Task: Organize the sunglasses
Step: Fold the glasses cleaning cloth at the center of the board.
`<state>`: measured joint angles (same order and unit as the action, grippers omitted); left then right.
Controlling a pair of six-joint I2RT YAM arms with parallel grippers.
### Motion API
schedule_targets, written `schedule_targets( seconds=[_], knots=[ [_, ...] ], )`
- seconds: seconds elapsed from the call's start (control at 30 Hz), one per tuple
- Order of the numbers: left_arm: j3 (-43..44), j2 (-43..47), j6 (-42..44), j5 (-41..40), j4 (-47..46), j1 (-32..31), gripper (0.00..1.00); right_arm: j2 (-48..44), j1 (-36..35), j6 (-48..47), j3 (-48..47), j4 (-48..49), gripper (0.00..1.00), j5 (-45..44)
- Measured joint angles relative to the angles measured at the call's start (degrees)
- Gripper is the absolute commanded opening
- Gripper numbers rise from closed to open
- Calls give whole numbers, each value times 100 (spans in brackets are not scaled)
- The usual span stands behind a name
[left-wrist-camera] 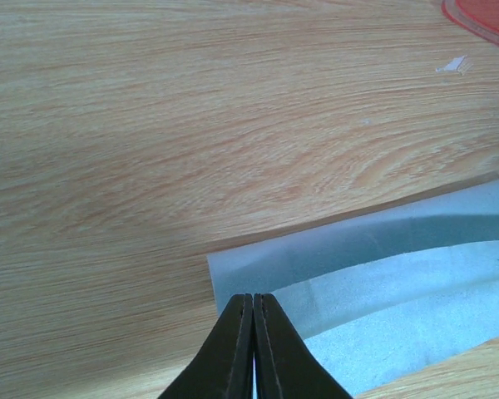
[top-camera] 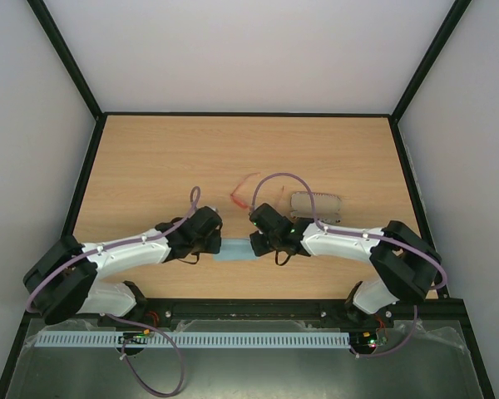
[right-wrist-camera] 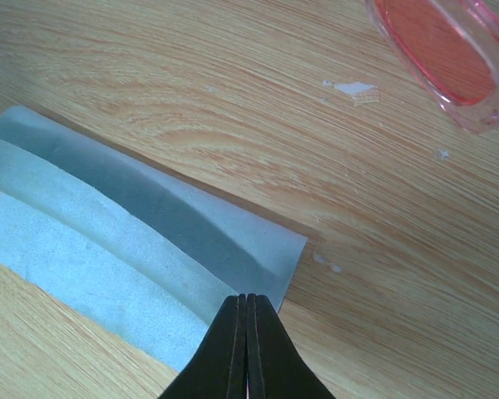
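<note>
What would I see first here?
Near the wooden table's front edge, the left gripper and right gripper are each shut on a folded light blue cloth. Just beyond lie translucent red-orange sunglasses, with a roughly rectangular grey-beige case to their right.

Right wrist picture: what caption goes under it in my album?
Right gripper pinches folded blue cloth near red sunglasses.

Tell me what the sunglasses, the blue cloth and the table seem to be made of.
The sunglasses look like glossy translucent red-orange plastic, light passing through. The cloth seems soft matte fabric, perhaps microfibre: fine grain, limp fold. The table shows wood grain, smooth; wood or laminate, unclear.
</note>
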<state>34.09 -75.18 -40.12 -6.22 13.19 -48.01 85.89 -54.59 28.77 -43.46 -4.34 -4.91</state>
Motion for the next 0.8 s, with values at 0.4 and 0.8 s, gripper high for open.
schedule_targets(
  seconds=[0.4, 0.8],
  knots=[
    [-74, 63, -103, -2, 9, -122, 2, -42, -107, 105, 153, 42, 1, 2],
    [-212, 118, -173, -2, 4, -164, 2, -44, -170, 151, 210, 105, 1, 15]
  ],
)
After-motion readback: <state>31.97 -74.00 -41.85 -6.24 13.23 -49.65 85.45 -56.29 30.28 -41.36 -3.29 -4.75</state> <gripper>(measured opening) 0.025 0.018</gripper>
